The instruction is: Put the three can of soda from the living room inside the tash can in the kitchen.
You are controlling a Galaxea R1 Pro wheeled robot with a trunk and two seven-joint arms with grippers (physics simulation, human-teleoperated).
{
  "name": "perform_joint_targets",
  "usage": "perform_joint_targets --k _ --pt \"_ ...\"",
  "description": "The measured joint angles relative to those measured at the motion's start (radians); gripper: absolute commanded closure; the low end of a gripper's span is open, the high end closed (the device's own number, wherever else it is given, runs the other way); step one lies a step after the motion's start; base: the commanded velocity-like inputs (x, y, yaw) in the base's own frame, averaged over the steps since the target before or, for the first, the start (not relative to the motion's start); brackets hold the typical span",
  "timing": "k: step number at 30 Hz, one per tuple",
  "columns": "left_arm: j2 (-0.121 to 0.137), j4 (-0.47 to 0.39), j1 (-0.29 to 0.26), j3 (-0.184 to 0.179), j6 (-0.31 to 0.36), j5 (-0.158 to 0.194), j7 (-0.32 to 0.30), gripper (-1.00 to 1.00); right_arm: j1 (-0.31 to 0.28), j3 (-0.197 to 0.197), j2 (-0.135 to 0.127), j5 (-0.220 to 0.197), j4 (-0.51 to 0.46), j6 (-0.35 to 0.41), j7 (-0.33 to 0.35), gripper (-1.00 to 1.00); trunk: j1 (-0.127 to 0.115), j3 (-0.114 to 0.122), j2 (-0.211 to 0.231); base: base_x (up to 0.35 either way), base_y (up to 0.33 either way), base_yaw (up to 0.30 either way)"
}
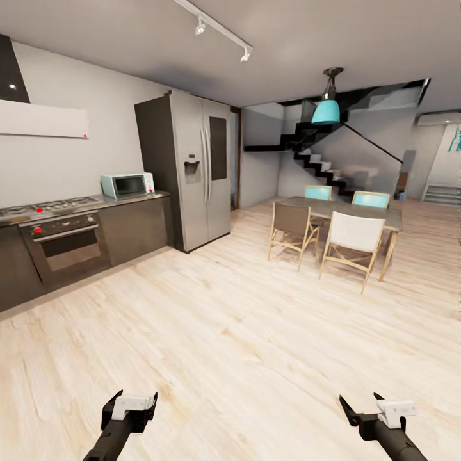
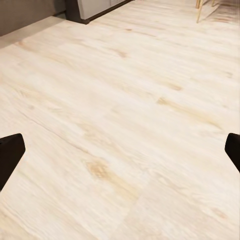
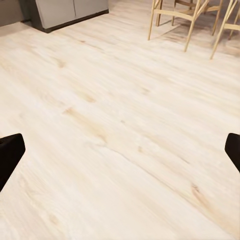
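The cans of soda and the tash can are out of view. I am facing the kitchen, with its dark cabinets (image 1: 137, 227) along the left wall. Low in the head view, my left gripper (image 1: 133, 403) and right gripper (image 1: 374, 410) hang above bare plank floor. Both are open with nothing between the fingers. In the left wrist view the dark fingertips (image 2: 10, 152) stand far apart over the floor. The right wrist view shows the same wide gap between its fingertips (image 3: 10, 152).
On the left stand a steel fridge (image 1: 198, 169), a teal microwave (image 1: 127, 186), a built-in oven (image 1: 64, 246) and a white hood (image 1: 41, 120). A dining table (image 1: 349, 210) with wooden chairs (image 1: 293, 234) stands right of centre, and black stairs (image 1: 317, 160) rise behind it. Wood floor (image 1: 230, 333) stretches ahead.
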Motion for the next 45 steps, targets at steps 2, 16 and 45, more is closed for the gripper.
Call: perform_joint_targets --k 2,16,45 --pt "0.000 0.000 0.000 -0.001 0.000 0.000 0.000 -1.00 0.000 0.000 0.003 0.000 0.000 0.000 0.000 -1.00 0.000 -0.002 0.000 0.181 0.137 -0.152" --pt "-0.001 0.071 0.001 -0.002 -0.001 0.003 0.000 -1.00 -0.001 -0.003 0.007 -0.001 0.000 -0.001 -0.001 -1.00 0.000 -0.009 0.000 0.173 0.131 -0.219" --pt "-0.001 0.075 0.000 -0.004 -0.003 0.006 0.000 -1.00 -0.001 -0.059 0.008 -0.001 0.000 -0.001 0.007 -1.00 0.000 -0.009 0.000 0.152 0.096 -0.222"
